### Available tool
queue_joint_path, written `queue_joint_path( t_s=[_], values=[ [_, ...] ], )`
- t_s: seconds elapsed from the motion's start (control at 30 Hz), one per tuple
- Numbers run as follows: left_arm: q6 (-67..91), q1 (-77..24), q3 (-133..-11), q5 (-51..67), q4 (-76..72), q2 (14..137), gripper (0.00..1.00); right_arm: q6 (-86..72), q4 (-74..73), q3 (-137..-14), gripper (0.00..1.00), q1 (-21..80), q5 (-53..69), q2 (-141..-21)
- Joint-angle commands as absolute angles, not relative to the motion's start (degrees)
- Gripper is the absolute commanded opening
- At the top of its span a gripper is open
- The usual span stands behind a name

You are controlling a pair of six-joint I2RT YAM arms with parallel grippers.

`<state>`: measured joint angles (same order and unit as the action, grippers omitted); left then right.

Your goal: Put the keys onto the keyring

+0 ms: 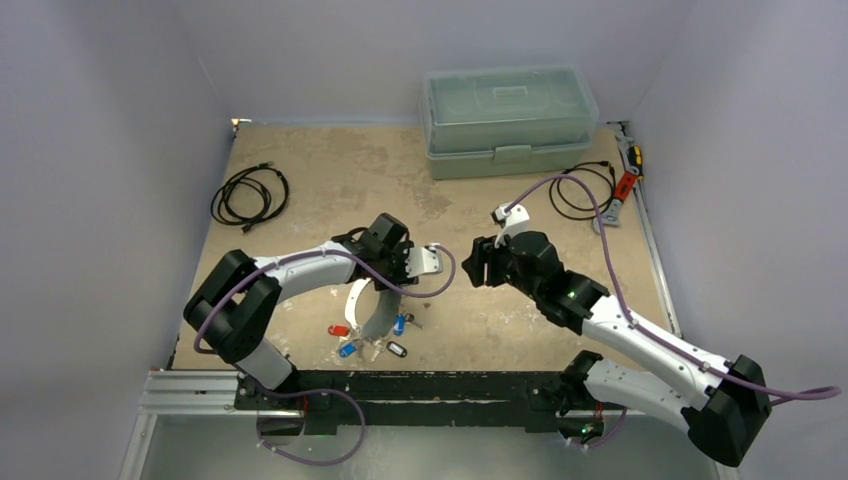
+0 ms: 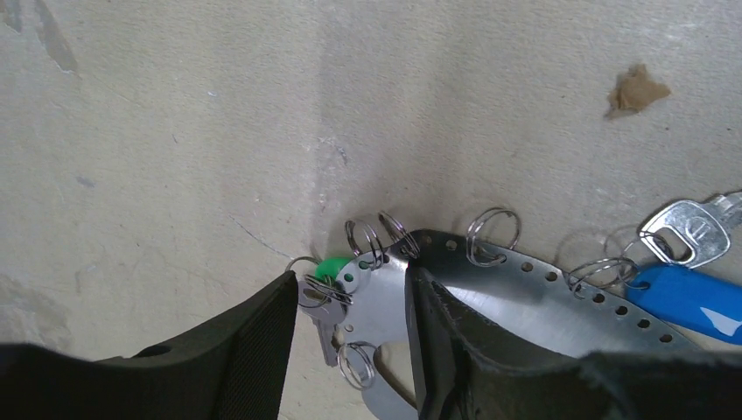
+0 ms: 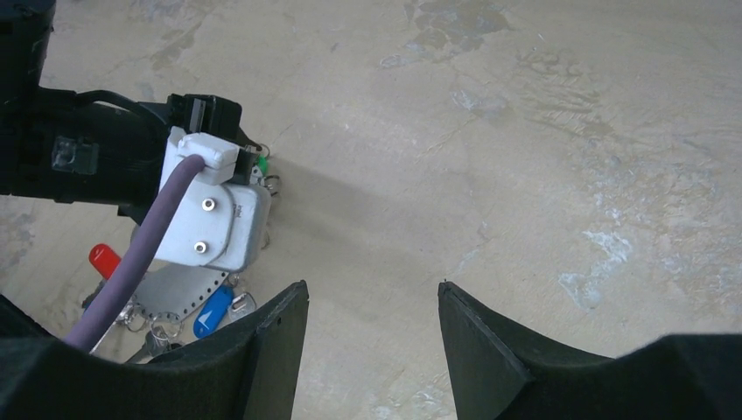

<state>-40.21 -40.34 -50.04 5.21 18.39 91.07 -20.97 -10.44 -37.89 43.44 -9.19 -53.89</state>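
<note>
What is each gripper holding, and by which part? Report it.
Left gripper straddles the keyring at its perforated end beside the green key; a firm grip cannot be told. Right gripper is open, holding nothing.

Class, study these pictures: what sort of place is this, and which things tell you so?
Likely a robotics lab test cell: two arms bolted at the edge of a worn table, plain white walls enclosing it, and practice props, a keyring with keys.

Right claw (image 3: 372,296) jaws apart, empty; left arm (image 3: 87,157) at left above red key (image 3: 103,258), blue key (image 3: 213,311), keyring (image 3: 171,293).
</note>
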Motion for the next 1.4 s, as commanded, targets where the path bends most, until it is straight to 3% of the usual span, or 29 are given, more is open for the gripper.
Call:
queue_joint_path(
  t_s=[0.0, 0.57, 0.63, 0.8, 0.87, 1.37],
  values=[
    [-42.19, -39.29, -51.07, 7.40, 17.22, 92.49, 0.46, -20.65, -8.94, -37.36, 0.60, 43.24, -8.12, -52.05],
    [-43.15, -39.21, -49.98, 10.67, 14.36, 93.39, 0.42, -20.31, -8.56, -37.18, 0.60, 43.20, -7.03, -52.03],
    [-43.35, -39.25, -50.04, 10.43, 14.28, 93.95, 0.36, -20.30, -8.57, -37.18, 0.60, 43.23, -7.03, -52.12],
    [-43.67, -39.20, -50.37, 9.36, 14.51, 94.31, 0.05, -20.30, -8.32, -37.09, 0.60, 43.20, -6.87, -52.51],
    [-43.77, -39.20, -50.20, 9.93, 14.71, 93.63, 0.00, -20.22, -8.33, -37.09, 0.60, 43.22, -6.70, -52.69],
    [-34.09, -39.20, -44.79, 17.05, 14.67, 75.34, 0.00, -21.03, -4.98, -35.72, 0.60, 43.24, -5.56, -50.94]
  ],
)
